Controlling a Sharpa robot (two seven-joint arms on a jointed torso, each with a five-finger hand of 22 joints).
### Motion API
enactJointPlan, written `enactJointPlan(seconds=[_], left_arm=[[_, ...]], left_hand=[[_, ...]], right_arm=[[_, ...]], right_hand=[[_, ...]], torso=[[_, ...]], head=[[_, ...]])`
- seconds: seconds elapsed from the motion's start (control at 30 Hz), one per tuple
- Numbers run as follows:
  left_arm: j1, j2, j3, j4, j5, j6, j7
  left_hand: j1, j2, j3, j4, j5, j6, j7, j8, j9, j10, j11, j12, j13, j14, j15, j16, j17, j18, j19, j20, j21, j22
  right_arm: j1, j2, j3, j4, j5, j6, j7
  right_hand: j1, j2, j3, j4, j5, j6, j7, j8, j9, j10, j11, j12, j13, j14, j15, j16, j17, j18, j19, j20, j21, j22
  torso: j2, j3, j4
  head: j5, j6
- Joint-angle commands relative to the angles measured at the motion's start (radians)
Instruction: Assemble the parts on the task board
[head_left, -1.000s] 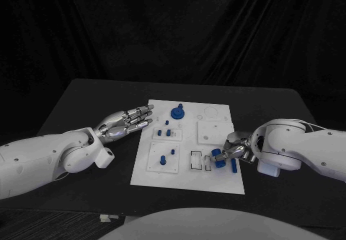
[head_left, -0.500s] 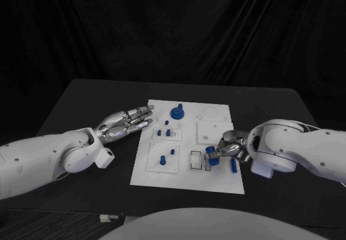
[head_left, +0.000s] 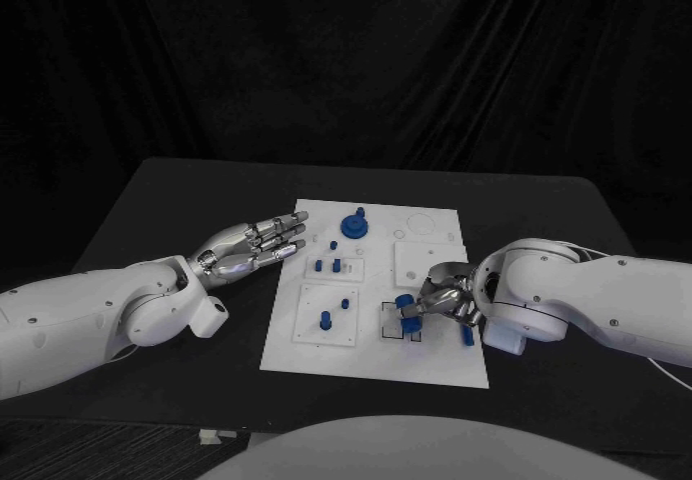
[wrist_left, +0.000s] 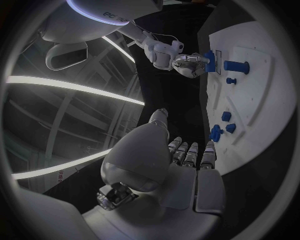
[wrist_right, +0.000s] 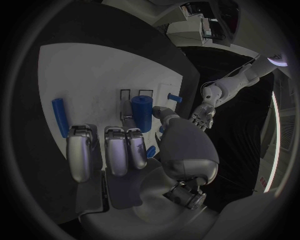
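Right hand (head_left: 440, 303) low over white rectangular task board (head_left: 325, 355), fingers (wrist_right: 118, 150) clamped on short blue cylindrical part (wrist_right: 142, 113), at board's 4 o'clock, above outlined slots. Since earlier: hand plus part shifted toward 9 o'clock. Left hand (head_left: 253, 244) unchanged at 9 o'clock edge, fingers apart, empty. Black table (head_left: 173, 195), dark curtain behind.

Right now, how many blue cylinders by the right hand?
2: held blue cylinder in right hand, loose blue cylinder beside it on the white task board; more may be hidden.
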Motion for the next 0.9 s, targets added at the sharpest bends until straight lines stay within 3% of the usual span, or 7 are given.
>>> enactJointPlan(seconds=[0.03,0.33,0.5,0.7,0.73,0.8,0.9], left_arm=[[-0.002,0.000,0.001,0.003,0.006,0.016,0.007],[-0.002,0.002,0.001,0.003,0.006,0.020,0.004],[-0.002,0.001,0.001,0.003,0.006,0.021,0.002],[-0.002,0.002,0.001,0.003,0.006,0.023,-0.001],[-0.002,0.002,0.001,0.003,0.006,0.024,-0.001],[-0.002,0.002,0.001,0.003,0.006,0.024,-0.002],[-0.002,0.003,0.001,0.003,0.006,0.026,-0.004]], left_hand=[[0.003,-0.005,0.007,0.000,0.004,0.000,0.004,0.002,0.000,0.002,0.006,-0.003,-0.002,0.000,0.010,-0.004,-0.001,0.018,-0.002,0.008,0.004,0.001],[0.006,-0.005,0.009,-0.002,0.005,0.001,0.005,0.002,0.000,0.002,0.006,-0.003,-0.002,0.000,0.015,-0.004,-0.001,0.018,0.000,0.013,0.005,0.003],[0.006,-0.005,0.009,-0.003,0.006,0.001,0.005,0.002,0.000,0.002,0.006,-0.003,-0.002,0.000,0.016,-0.004,-0.001,0.018,0.000,0.014,0.005,0.004],[0.007,-0.005,0.009,-0.004,0.006,0.000,0.005,0.002,0.000,0.002,0.006,-0.003,-0.002,0.000,0.017,-0.004,-0.001,0.018,0.000,0.015,0.005,0.004],[0.007,-0.005,0.009,-0.004,0.006,0.000,0.005,0.002,0.000,0.002,0.006,-0.003,-0.002,0.000,0.017,-0.004,-0.001,0.018,0.000,0.015,0.005,0.004],[0.007,-0.005,0.009,-0.004,0.006,0.000,0.005,0.002,0.000,0.002,0.006,-0.003,-0.002,0.000,0.017,-0.004,-0.001,0.018,0.000,0.015,0.005,0.004],[0.007,-0.005,0.009,-0.004,0.006,0.000,0.005,0.002,0.000,0.002,0.006,-0.003,-0.002,0.000,0.017,-0.004,-0.001,0.018,0.000,0.015,0.005,0.004]], right_arm=[[-0.004,0.006,0.000,-0.005,0.016,0.038,-0.009],[-0.009,0.028,0.000,-0.028,0.033,0.074,-0.013],[-0.016,0.034,0.000,-0.037,0.039,0.078,-0.014],[-0.023,0.038,0.000,-0.041,0.041,0.075,-0.015],[-0.023,0.038,0.000,-0.041,0.041,0.074,-0.015],[-0.024,0.038,0.000,-0.042,0.041,0.073,-0.015],[-0.025,0.038,0.000,-0.042,0.041,0.073,-0.015]], right_hand=[[-0.009,0.001,0.219,-0.213,-0.016,-0.009,0.000,0.005,-0.001,0.107,0.001,0.004,0.263,0.107,0.004,0.003,0.263,-0.004,0.083,0.004,-0.004,0.248],[-0.037,0.010,0.215,-0.188,-0.051,-0.017,0.002,0.000,-0.009,0.107,0.003,0.004,0.263,0.107,0.005,0.003,0.263,-0.003,0.082,0.005,-0.007,0.247],[-0.058,0.014,0.211,-0.165,-0.101,-0.019,0.003,-0.004,-0.018,0.107,0.004,0.004,0.263,0.107,0.006,0.003,0.263,-0.003,0.081,0.006,-0.008,0.247],[-0.091,0.019,0.193,-0.121,-0.236,-0.022,0.006,-0.013,-0.037,0.107,0.007,0.004,0.263,0.107,0.009,0.003,0.263,-0.002,0.080,0.009,-0.010,0.246],[-0.107,0.018,0.181,-0.103,-0.289,-0.024,0.008,-0.016,-0.041,0.107,0.008,0.004,0.263,0.107,0.011,0.003,0.263,-0.002,0.080,0.010,-0.011,0.246],[-0.112,0.012,0.166,-0.093,-0.319,-0.029,0.011,-0.023,-0.050,0.107,0.011,0.004,0.263,0.107,0.012,0.003,0.263,-0.002,0.080,0.011,-0.011,0.245],[-0.129,0.004,0.130,-0.066,-0.432,-0.027,0.011,-0.026,-0.063,0.107,0.012,0.004,0.263,0.107,0.014,0.003,0.263,-0.002,0.080,0.013,-0.011,0.246]], torso=[[0.000,-0.0002,0.0001],[0.000,0.0003,-0.0009],[0.000,0.0003,-0.0014],[0.000,0.0003,-0.0012],[0.000,0.0003,-0.0013],[0.000,0.0003,-0.0013],[0.000,0.0003,-0.0009]], head=[[-0.002,0.000],[-0.002,0.000],[0.000,0.000],[0.000,0.000],[0.001,0.000],[0.001,0.000],[0.001,0.000]])
